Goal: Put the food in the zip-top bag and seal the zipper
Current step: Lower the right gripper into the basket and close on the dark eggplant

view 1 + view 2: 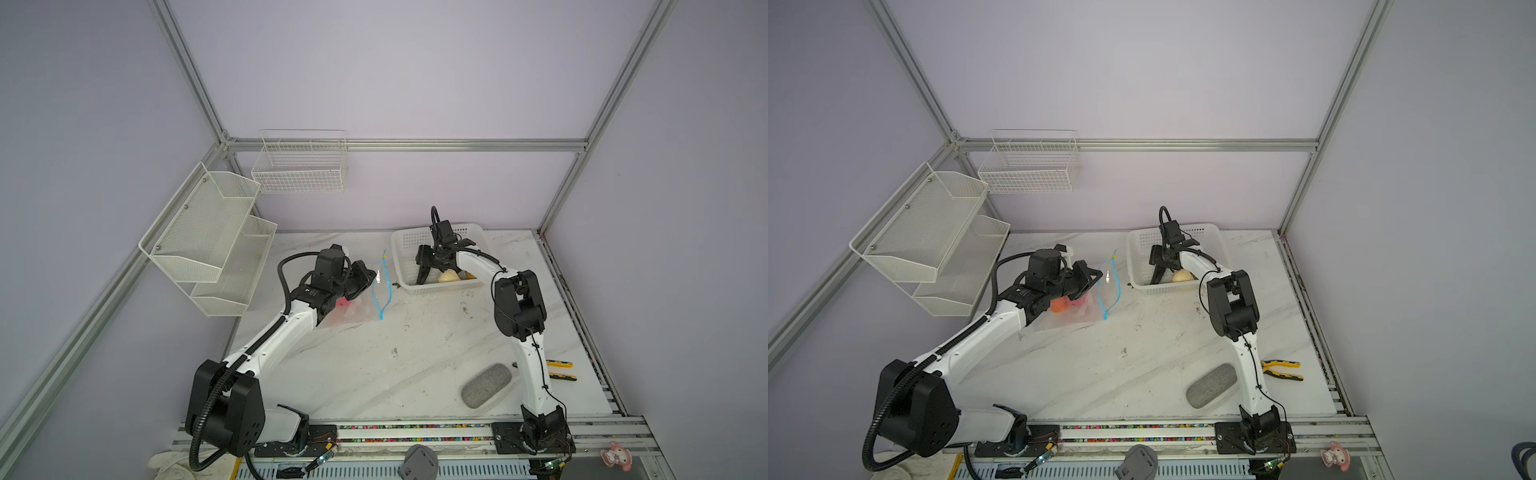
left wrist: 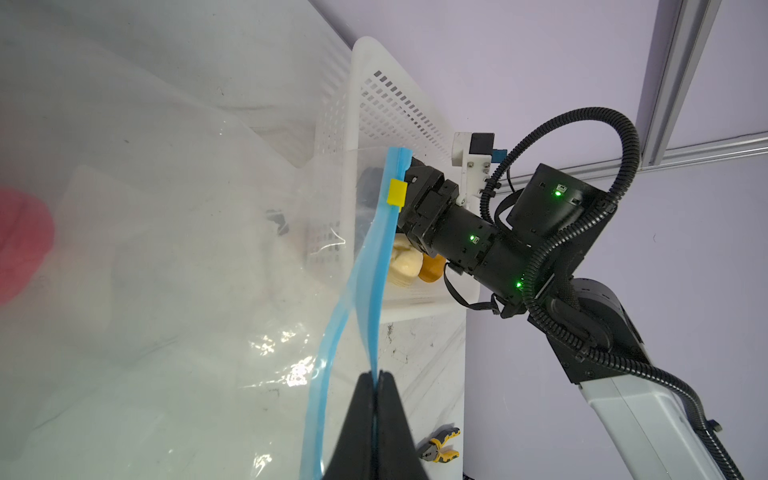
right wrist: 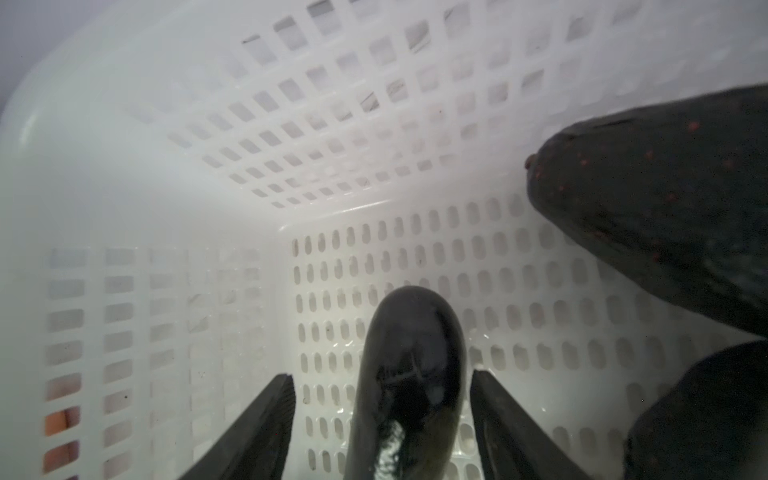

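The clear zip-top bag (image 1: 357, 309) lies on the table with its mouth parted. My left gripper (image 2: 377, 376) is shut on one lip of the blue zipper (image 2: 374, 291), below the yellow tab (image 2: 395, 193). Pink food (image 1: 343, 302) and orange food (image 1: 1059, 305) lie inside the bag. My right gripper (image 3: 382, 376) is down in the white basket (image 1: 405, 249), open, straddling a glossy black food piece (image 3: 411, 353) with a gap on each side. A speckled black piece (image 3: 665, 216) lies beside it. Cream food (image 1: 449, 276) and a yellow-brown piece (image 1: 469, 275) sit in the basket too.
A grey oval pad (image 1: 486, 385) and yellow-handled pliers (image 1: 561, 370) lie near the right arm's base. A white mesh rack (image 1: 208, 237) and a wire basket (image 1: 299, 166) hang on the walls at the back left.
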